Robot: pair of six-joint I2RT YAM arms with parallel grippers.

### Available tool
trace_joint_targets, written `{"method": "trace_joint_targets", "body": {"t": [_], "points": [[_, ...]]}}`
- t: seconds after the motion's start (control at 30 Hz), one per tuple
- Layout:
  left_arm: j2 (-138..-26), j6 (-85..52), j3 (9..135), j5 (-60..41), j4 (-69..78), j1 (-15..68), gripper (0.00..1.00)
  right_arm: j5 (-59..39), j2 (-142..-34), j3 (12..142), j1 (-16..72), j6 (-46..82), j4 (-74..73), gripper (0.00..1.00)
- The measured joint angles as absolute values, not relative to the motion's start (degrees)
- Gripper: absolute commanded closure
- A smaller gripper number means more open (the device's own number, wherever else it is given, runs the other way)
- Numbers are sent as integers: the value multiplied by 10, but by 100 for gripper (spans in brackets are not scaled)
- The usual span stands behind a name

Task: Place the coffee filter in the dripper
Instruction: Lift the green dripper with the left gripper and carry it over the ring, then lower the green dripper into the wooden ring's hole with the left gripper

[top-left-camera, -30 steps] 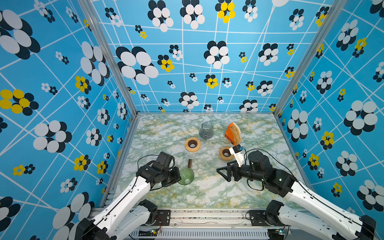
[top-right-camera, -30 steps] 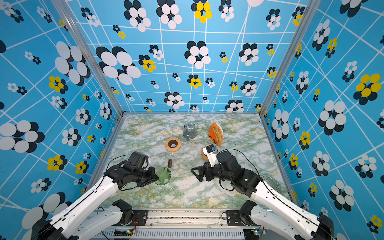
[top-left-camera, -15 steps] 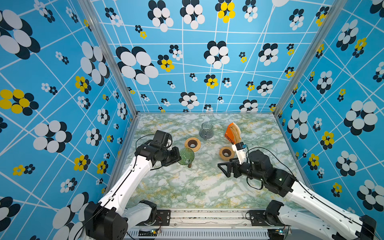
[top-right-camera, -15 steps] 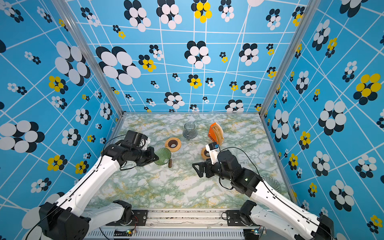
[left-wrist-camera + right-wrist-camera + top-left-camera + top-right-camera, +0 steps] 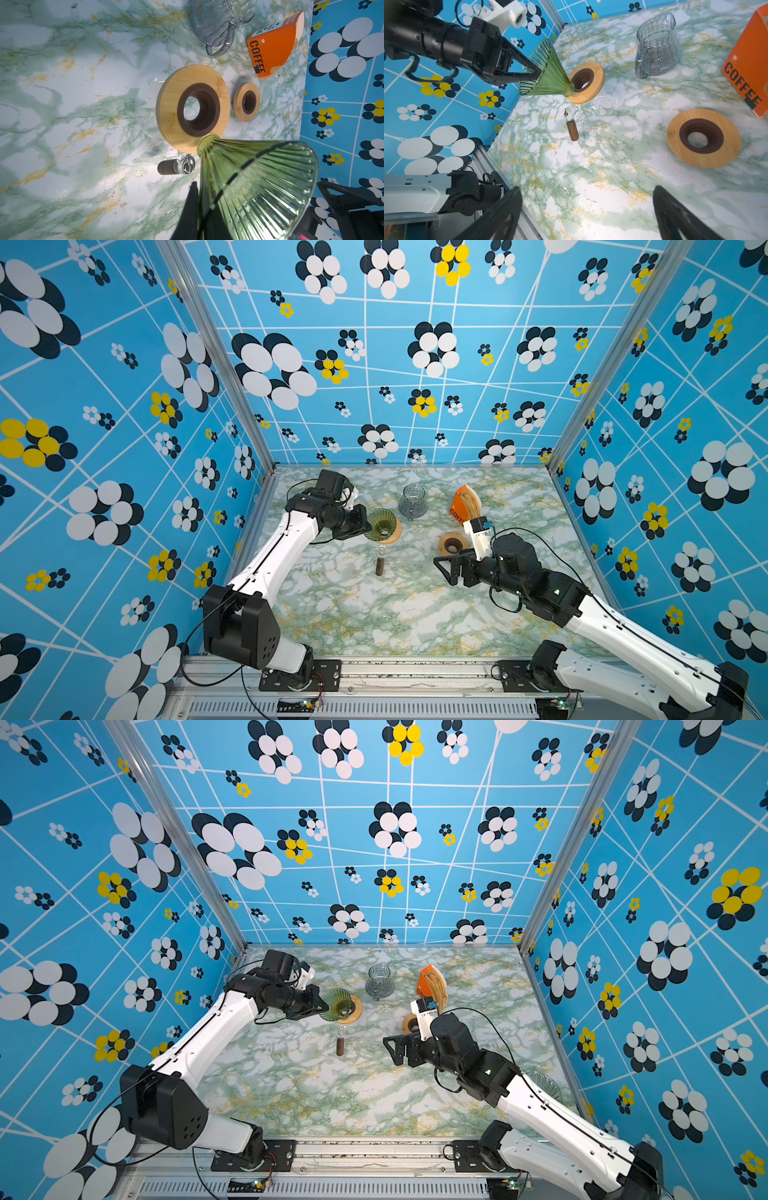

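Your left gripper (image 5: 366, 527) has carried the glass dripper (image 5: 381, 524) over the left wooden collar (image 5: 397, 531), pinching its rim; right gripper (image 5: 442, 572) gapes empty. Coffee filters (image 5: 472, 502) sit in their orange sleeve (image 5: 457, 508), far right; carafe (image 5: 411, 499) seems empty.

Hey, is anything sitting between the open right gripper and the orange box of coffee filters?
Yes. A wooden ring lies flat on the marble table between the right gripper and the orange coffee filter box. It is low, so the gripper could probably pass above it.
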State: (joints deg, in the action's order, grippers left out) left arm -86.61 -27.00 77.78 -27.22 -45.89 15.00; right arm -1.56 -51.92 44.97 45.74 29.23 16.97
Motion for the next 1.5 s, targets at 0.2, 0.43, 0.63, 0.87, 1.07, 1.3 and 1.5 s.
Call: {"method": "trace_joint_targets", "body": {"t": [0.2,0.43,0.63,0.87,1.07,1.3,1.5], "points": [[-928,-248,871,-264,-513,150,95,-13,-519,450,457,294,170,0],[-972,-226,948,-243,-574,152,95,-13,-520,450,457,294,170,0],[-999,-212,983,-224,-602,163,95,-13,-520,450,457,294,170,1],[-1020,-203,1001,-216,-618,170,95,-13,-520,450,457,294,170,1],[-1041,-198,1025,-207,-629,177,95,-13,-520,450,457,294,170,1],[-1051,-198,1030,-198,-637,183,95,-13,-520,450,457,294,170,1],[-1053,-198,1031,-196,-644,184,95,-13,-521,450,457,294,170,1]]}}
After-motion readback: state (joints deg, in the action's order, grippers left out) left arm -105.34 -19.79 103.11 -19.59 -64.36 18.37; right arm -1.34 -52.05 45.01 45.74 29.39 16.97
